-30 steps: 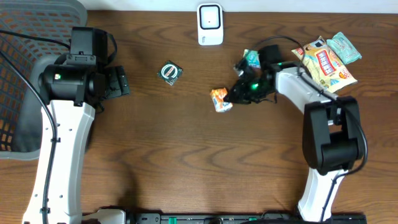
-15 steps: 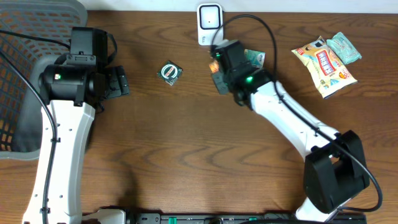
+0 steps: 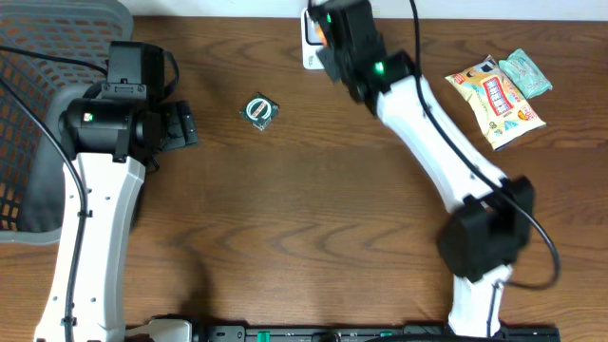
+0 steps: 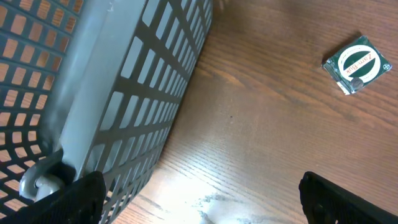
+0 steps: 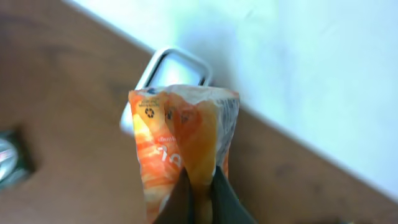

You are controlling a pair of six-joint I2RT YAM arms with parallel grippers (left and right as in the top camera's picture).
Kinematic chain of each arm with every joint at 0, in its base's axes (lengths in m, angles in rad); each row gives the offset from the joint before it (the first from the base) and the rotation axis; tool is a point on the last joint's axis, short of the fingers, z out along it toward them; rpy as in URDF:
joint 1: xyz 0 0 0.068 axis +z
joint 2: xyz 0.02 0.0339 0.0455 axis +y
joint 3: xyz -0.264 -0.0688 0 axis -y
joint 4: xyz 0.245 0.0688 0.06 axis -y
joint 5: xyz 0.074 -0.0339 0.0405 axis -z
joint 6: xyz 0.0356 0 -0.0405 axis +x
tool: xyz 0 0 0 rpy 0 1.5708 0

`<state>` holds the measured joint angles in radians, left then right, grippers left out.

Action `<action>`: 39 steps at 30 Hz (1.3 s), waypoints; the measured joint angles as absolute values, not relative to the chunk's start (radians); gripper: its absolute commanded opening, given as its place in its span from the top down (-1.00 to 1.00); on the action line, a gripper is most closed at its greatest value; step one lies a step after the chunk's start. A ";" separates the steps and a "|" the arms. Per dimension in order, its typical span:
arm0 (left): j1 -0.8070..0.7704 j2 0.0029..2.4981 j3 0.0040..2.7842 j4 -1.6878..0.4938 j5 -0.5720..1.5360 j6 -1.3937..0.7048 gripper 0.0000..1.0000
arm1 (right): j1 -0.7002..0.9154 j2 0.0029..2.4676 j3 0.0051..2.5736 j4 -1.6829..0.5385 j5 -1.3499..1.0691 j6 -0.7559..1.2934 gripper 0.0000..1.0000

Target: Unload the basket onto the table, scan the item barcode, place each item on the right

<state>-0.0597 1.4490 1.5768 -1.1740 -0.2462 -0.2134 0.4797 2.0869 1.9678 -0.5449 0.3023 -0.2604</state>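
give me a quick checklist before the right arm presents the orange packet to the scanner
1. Right gripper shut on the orange packet: ok.
2. Packet in front of the scanner: ok.
3. Barcode turned toward the scanner: cannot tell.
4. Left gripper open, holding nothing, away by the basket: ok.
5. Green round packet lying apart from the scanner: ok.

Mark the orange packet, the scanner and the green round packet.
orange packet [image 5: 180, 140], right wrist view, crumpled front.
scanner [image 5: 177, 67], right wrist view, top edge.
green round packet [image 4: 357, 63], left wrist view, label centre.
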 measured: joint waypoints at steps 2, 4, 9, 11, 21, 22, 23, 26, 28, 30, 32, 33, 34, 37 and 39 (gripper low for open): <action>-0.060 1.449 1.577 -1.174 -0.246 -0.213 -0.95 | 0.475 2.160 2.054 -0.548 0.338 -0.306 0.98; -0.060 1.449 1.577 -1.175 -0.246 -0.213 -0.96 | 0.475 2.280 2.170 -0.503 0.425 -0.385 0.98; -0.060 1.449 1.577 -1.174 -0.246 -0.213 -0.96 | 0.475 2.474 2.257 -0.315 0.543 -0.587 0.98; -0.060 1.449 1.577 -1.174 -0.246 -0.213 -0.96 | 0.475 2.514 2.257 -0.263 0.560 -0.639 0.98; -0.060 1.449 1.577 -1.174 -0.246 -0.213 -0.95 | 0.475 2.540 2.267 -0.276 0.526 -0.708 0.98; -0.060 1.449 1.577 -1.174 -0.246 -0.213 -0.96 | 0.475 2.540 2.267 -0.290 0.518 -0.709 0.98; -0.060 1.449 1.577 -1.174 -0.246 -0.213 -0.96 | 0.475 2.540 2.267 -0.301 0.513 -0.709 0.98; -0.060 1.449 1.577 -1.174 -0.246 -0.213 -0.96 | 0.475 2.540 2.267 -0.313 0.502 -0.686 0.98; -0.060 1.449 1.577 -1.174 -0.246 -0.213 -0.95 | 0.474 2.540 2.268 -0.319 0.498 -0.653 0.98; -0.060 1.449 1.577 -1.174 -0.246 -0.213 -0.95 | 0.472 2.540 2.268 -0.331 0.493 -0.623 0.98; -0.060 1.449 1.577 -1.174 -0.246 -0.213 -0.95 | 0.464 2.537 2.268 -0.356 0.488 -0.588 0.98; -0.060 1.449 1.577 -1.174 -0.246 -0.213 -0.96 | 0.457 2.532 2.268 -0.373 0.486 -0.569 0.98; -0.060 1.449 1.577 -1.174 -0.246 -0.213 -0.96 | 0.448 2.525 2.268 -0.392 0.484 -0.549 0.98; -0.060 1.449 1.577 -1.174 -0.246 -0.213 -0.96 | 0.402 2.486 2.267 -0.462 0.479 -0.477 0.98; -0.060 1.449 1.577 -1.174 -0.246 -0.213 -0.95 | 0.357 2.448 2.268 -0.513 0.475 -0.426 0.98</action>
<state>-0.0597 1.4490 1.5768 -1.1744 -0.2462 -0.2134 0.3573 2.4477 2.2681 -0.5133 0.4747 -0.4263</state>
